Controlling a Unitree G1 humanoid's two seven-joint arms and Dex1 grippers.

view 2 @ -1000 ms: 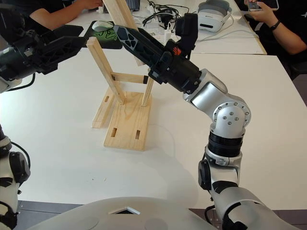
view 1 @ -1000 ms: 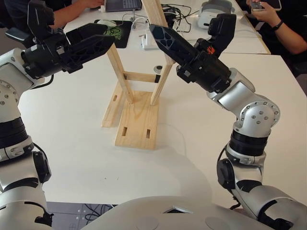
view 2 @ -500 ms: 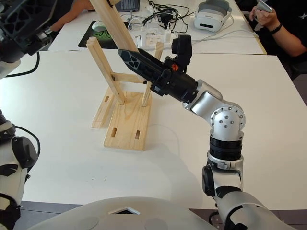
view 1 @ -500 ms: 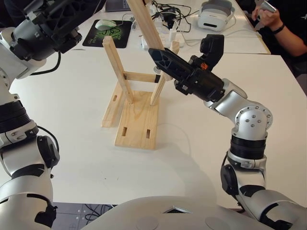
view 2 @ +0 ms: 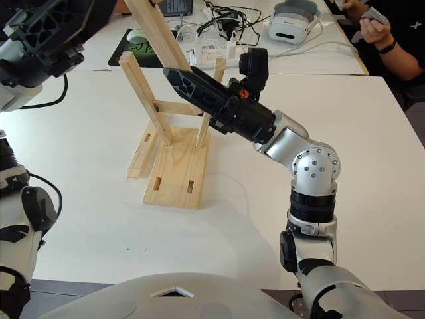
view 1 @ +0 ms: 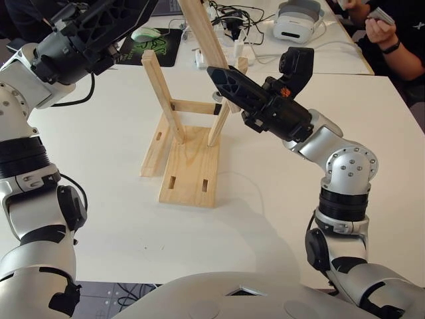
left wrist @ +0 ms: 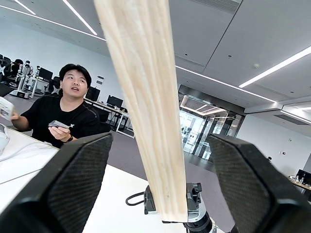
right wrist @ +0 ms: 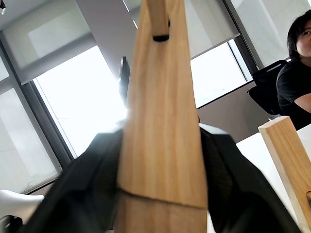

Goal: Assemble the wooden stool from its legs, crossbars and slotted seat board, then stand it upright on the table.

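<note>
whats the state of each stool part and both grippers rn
seat board: flat on the table, two near slots empty
leg pair: seated in the far slots, tilted, joined by a crossbar
spare leg: lying flat along the board's left side
raised leg: off the table, tilted
left gripper: open, straddling the raised leg with gaps both sides
right gripper: shut on the raised leg's lower end

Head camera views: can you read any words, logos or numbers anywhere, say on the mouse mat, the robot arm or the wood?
None can be read.
Mouse mat: a green logo, too blurred to read.
Right arm: a small orange mark, too small to read.
Seat board and wooden leg: no writing.
</note>
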